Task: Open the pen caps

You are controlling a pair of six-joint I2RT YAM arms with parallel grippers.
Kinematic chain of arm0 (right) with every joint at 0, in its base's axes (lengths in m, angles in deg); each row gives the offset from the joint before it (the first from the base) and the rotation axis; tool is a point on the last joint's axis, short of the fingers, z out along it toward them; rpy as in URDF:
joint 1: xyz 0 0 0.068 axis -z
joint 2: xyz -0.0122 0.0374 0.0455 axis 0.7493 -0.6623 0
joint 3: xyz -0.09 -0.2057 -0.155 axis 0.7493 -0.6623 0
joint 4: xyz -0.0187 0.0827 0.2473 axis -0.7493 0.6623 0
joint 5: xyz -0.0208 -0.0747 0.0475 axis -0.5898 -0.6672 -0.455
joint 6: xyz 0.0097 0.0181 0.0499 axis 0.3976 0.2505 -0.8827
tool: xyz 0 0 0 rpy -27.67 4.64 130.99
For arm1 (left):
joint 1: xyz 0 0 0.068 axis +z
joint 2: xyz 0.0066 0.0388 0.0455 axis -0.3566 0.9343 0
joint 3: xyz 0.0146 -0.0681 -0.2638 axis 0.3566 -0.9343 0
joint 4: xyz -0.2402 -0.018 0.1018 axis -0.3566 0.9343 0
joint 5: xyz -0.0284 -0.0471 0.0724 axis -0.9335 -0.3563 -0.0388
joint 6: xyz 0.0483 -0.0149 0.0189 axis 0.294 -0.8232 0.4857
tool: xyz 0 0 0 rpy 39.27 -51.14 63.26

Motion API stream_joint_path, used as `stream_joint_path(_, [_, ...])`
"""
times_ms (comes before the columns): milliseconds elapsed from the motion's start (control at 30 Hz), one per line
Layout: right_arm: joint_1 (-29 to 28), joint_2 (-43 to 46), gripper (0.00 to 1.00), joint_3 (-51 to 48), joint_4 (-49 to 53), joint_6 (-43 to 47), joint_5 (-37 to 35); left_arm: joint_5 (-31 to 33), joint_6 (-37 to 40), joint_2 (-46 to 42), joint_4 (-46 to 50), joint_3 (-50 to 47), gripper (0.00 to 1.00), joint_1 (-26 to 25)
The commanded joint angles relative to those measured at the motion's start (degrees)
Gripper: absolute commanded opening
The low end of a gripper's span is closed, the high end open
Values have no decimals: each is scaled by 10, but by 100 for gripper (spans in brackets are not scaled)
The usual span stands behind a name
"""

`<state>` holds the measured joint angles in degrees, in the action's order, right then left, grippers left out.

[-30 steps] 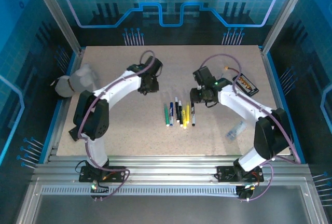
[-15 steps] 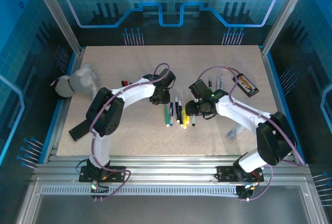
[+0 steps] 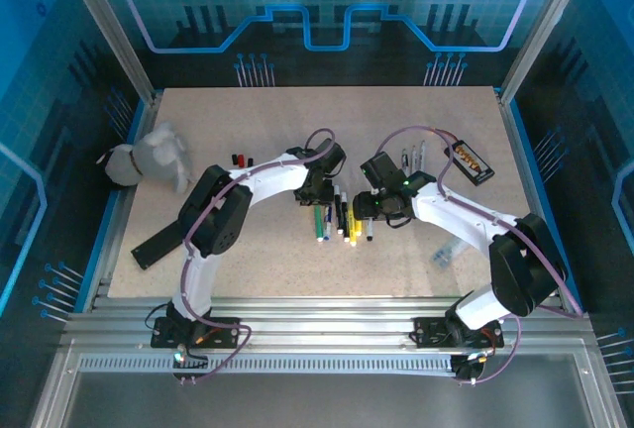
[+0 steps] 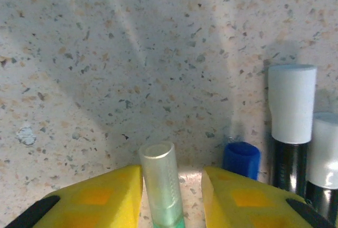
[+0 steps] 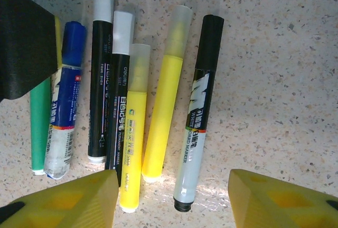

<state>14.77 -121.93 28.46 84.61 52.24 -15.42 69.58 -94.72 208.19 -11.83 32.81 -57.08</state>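
Evidently left jaws apart astride a clear pen cap (image 4: pixel 159 178), right jaws wide above pens (image 5: pixel 162 106).

Two black pens (image 5: pixel 100 96) each carry the brand "deli", one also "PERMANENT MARKER"; a grey pen (image 5: pixel 193 138) reads "MARKER".

Robot lab: aluminium-framed enclosure (image 3: pixel 105 27)

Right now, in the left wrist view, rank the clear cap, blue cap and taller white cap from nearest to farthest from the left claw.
1. Clear cap: set within the left claw.
2. Blue cap: just beside it, on the right.
3. Taller white cap: farther right.
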Motion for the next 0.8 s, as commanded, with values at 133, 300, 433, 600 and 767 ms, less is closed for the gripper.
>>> stream_joint_path(133, [1,-5,58,-5,-9,2,10,-8,-7,27,7,17,33,-4])
stream_joint_path(300, [4,-11,57,-9,-16,1,15,-11,-8,40,6,17,24,-3])
stream_joint_path(433, [5,-14,57,-9,-20,0,19,-5,-6,38,9,20,19,-1])
stream_joint_path(600, [5,-18,56,-10,-32,-3,36,-3,4,25,19,33,13,16])
stream_joint_path(767, [4,-17,56,-6,-56,-6,74,-17,12,0,28,60,11,41])
